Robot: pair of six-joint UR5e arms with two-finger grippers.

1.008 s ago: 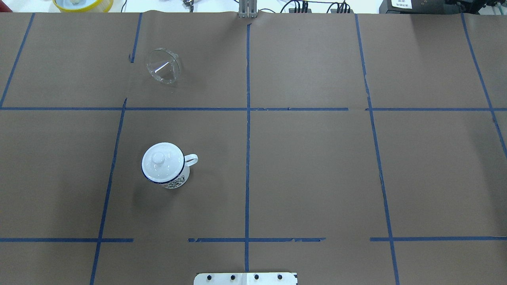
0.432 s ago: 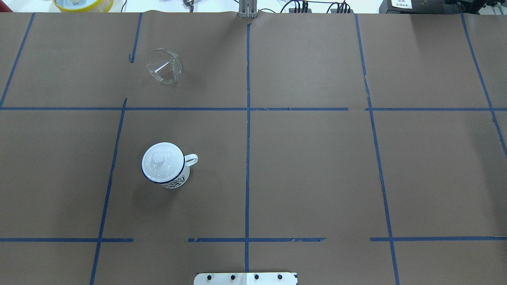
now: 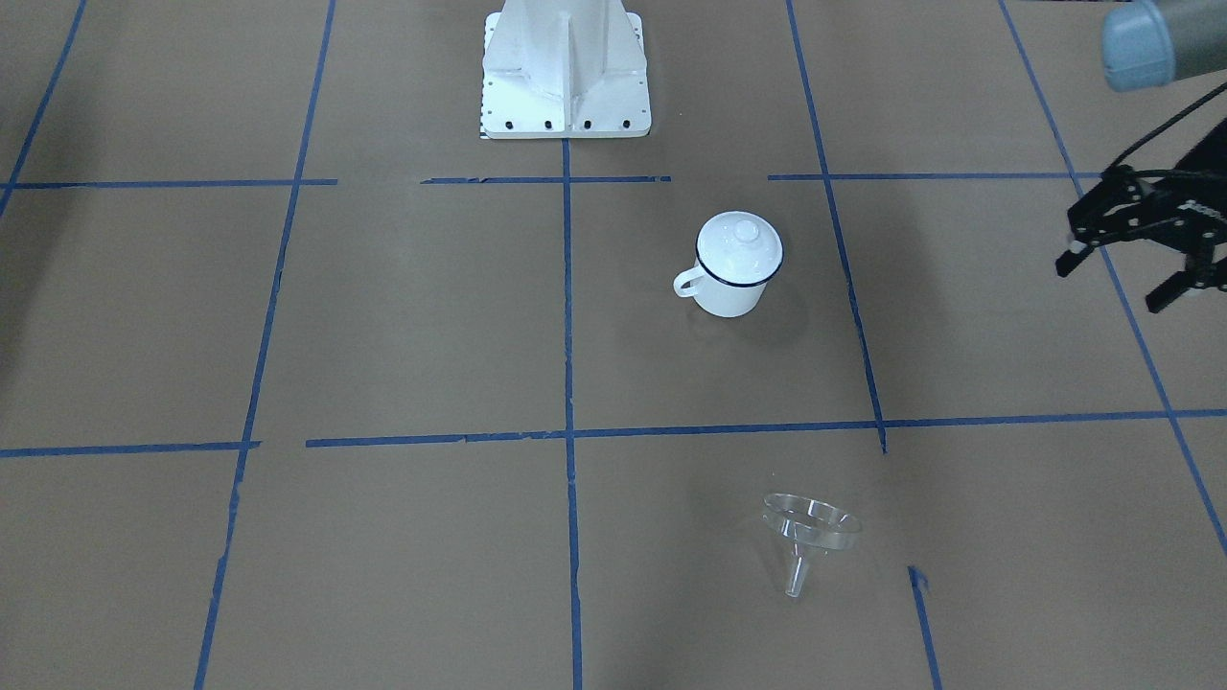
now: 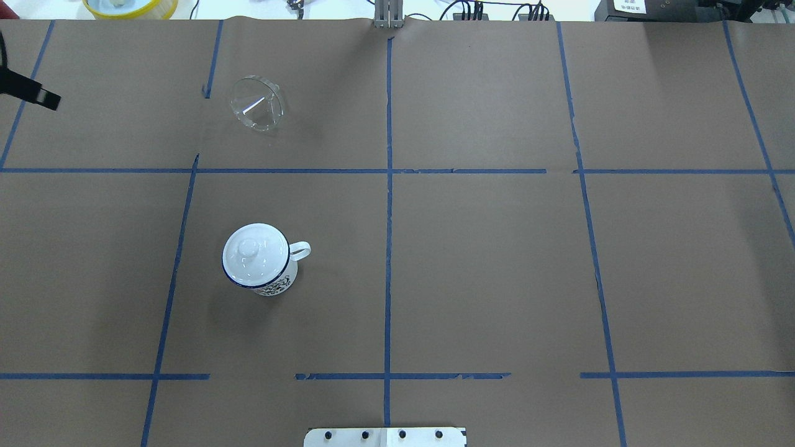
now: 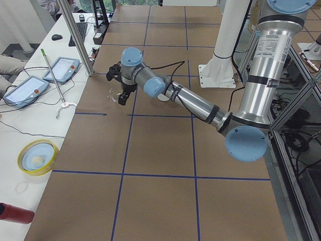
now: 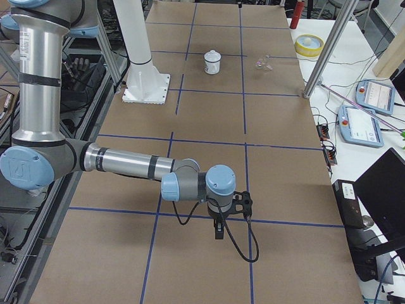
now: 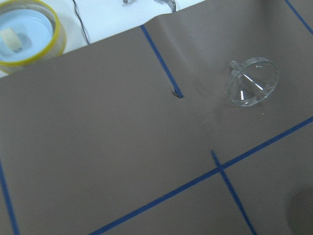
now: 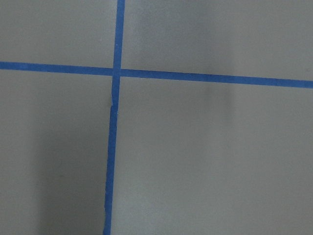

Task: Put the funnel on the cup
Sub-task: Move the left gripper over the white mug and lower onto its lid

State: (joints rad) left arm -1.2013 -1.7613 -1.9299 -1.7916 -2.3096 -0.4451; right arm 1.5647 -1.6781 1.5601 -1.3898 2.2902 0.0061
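The clear plastic funnel [image 4: 256, 110] lies tilted on the brown paper at the far left of the table. It also shows in the front view [image 3: 810, 532] and in the left wrist view [image 7: 253, 88]. The white cup [image 4: 268, 273] with a dark blue rim stands upright nearer the robot, handle to the right, with a round white knobbed lid [image 4: 249, 248] on it. My left gripper [image 3: 1112, 286] is open and empty, above the table well to the left of the funnel. My right gripper [image 6: 221, 221] hangs over bare paper at the far right end; it is open.
A yellow-rimmed bowl [image 4: 129, 6] sits just past the table's far edge. The white robot base [image 3: 566, 72] stands at the near middle. A metal post [image 5: 75, 35] rises at the far edge near the funnel. Blue tape lines cross the paper.
A finger of my left gripper has come into the overhead view at the left edge. The funnel and the cup have not moved.
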